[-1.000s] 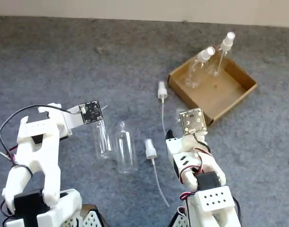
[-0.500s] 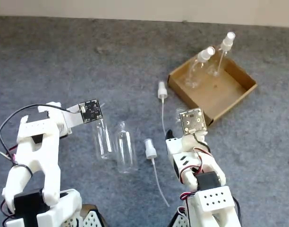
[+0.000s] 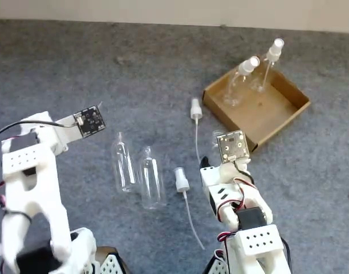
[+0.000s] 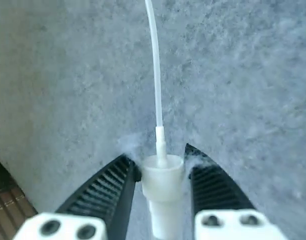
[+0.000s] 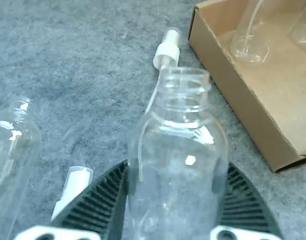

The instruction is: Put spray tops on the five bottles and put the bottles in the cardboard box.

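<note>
1. Cardboard box [image 3: 288, 117] sits on grey carpet [image 3: 134, 68]. Inside stand the first capped bottle [image 3: 238, 84] and, beside it, the second capped bottle [image 3: 264, 68], both at the box's far side with spray tops on.
2. Right gripper [image 5: 177, 170] is just off the box's near corner. Its jaws are part open and clamped on both sides of the held bottle [image 5: 178, 135], which is clear with a bare, open neck. The box wall is right beside it.
3. In the high view the right arm [image 3: 243, 217] has its wrist board over the held bottle, hiding most of it.
4. First loose spray top [image 3: 195, 109] lies just beside the box's near-left corner, its tube running away from the box. Second loose spray top [image 3: 181, 180] lies farther from the box, near the right arm.
5. Thin bare bottle [image 3: 123, 162] and wide bare bottle [image 3: 151, 177] lie side by side on the carpet. They are well apart from the box, past both loose tops.
6. Left gripper [image 4: 160, 159] has its jaws closed on the gripped spray top [image 4: 163, 177], tube sticking out ahead over the carpet. Left arm [image 3: 29, 171] is the thing farthest from the box.
7. Change: the left arm has swung away from the box and off the bare bottles. Its board covered the thin bare bottle's neck earlier, and that bottle is now fully exposed. Right arm, box, loose tops and bare bottles are unmoved.
</note>
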You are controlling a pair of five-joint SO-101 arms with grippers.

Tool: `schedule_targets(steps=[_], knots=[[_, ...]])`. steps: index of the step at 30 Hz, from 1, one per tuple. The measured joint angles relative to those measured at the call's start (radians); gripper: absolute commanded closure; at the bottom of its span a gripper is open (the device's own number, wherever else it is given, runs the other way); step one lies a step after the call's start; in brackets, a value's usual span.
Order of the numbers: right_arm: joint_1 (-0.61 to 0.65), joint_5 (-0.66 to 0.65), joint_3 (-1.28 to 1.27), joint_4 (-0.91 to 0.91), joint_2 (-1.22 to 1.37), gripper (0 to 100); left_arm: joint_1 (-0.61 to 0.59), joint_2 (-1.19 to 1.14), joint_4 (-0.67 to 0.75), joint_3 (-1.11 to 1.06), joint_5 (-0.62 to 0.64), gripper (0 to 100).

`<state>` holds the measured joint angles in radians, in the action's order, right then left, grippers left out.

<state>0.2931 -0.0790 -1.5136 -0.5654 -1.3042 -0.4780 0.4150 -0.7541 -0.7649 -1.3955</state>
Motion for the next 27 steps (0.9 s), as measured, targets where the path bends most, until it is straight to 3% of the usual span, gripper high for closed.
schedule_targets(steps=[11, 27], knots=[[0.000, 0.000, 0.000, 0.000, 0.000, 80.7, -0.005, 0.331, -0.420, 0.000, 0.000, 98], [0.000, 0.000, 0.000, 0.000, 0.000, 80.7, -0.005, 0.341, -0.450, -0.203, -0.025, 98]])
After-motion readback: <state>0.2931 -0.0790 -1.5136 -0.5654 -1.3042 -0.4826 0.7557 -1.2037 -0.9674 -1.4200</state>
